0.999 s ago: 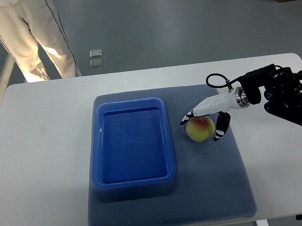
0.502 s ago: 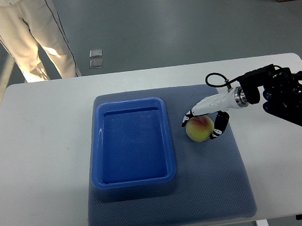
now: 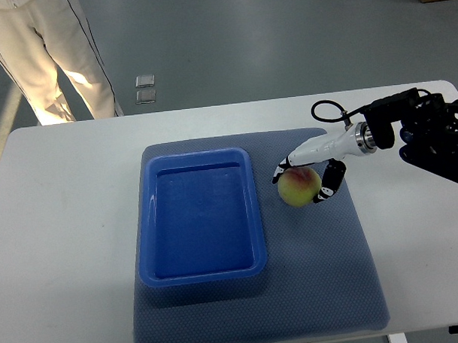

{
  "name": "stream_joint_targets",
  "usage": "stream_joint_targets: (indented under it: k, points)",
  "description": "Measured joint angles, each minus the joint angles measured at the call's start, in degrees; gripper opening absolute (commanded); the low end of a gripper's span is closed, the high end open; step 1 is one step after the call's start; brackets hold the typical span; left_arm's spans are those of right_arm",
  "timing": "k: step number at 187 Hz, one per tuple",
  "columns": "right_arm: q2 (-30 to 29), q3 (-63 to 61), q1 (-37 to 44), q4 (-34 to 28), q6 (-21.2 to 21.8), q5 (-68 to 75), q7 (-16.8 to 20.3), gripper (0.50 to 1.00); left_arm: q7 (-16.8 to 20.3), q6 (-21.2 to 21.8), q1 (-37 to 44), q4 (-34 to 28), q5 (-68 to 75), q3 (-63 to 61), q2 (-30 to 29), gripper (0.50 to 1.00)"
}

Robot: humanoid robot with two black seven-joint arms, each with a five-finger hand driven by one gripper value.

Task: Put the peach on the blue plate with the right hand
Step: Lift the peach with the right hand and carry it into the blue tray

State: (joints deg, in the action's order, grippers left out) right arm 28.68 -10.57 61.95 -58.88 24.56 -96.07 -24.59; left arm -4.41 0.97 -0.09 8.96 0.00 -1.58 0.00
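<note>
White bench [image 3: 65, 222] on a grey floor, with a person's legs [image 3: 48, 57] at far left. A grey mat [image 3: 330, 273] carries the blue plate [image 3: 200, 218], a deep empty tray, at left. Just right of it, apart, sits the peach [image 3: 299, 187], the right hand [image 3: 308, 172] clamped around it.

Right hand [image 3: 308, 169] extended leftward, fingers [image 3: 329, 184] curled, apparently gripping.

A yellow-green peach [image 3: 299, 187] blushed red sits beside a plain blue plate [image 3: 200, 215]. The mat [image 3: 322, 266] is grey-blue with a fine dotted weave; the desk [image 3: 66, 245] is white; the right hand [image 3: 308, 176] is white with black fingertips.
</note>
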Motion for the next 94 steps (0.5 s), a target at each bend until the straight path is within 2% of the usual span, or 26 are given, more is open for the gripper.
stream_joint_targets:
  k: [62, 94]
  points:
    - [-0.7, -1.76, 5.61, 0.0, 0.73, 2.42, -0.01, 0.719, -0.02, 0.0, 0.0, 0.0, 0.0, 0.08, 0.0, 1.0]
    - [-5.17, -1.76, 8.21, 0.0, 0.06, 2.47, 0.05, 0.719, -0.01, 0.0, 0.0, 0.0, 0.0, 0.1, 0.0, 1.0]
